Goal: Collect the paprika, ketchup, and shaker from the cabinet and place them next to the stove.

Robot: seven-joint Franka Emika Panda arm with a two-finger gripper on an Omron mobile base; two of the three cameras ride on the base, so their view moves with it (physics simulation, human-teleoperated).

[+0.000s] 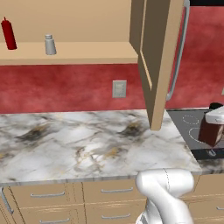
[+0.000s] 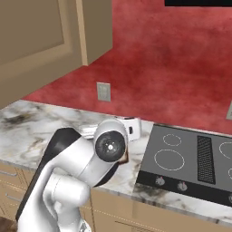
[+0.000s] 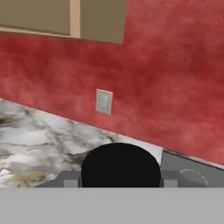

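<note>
The gripper (image 1: 213,117) is holding the paprika (image 1: 211,130) at the stove (image 2: 190,163) edge. I think it should be lowering it upright onto the tabletop (image 1: 87,144), beside the burners.

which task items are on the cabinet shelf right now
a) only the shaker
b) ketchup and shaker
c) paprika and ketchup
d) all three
b: the left base view shows the ketchup and the shaker standing on the cabinet shelf, while the paprika is in the gripper down by the stove.
</note>
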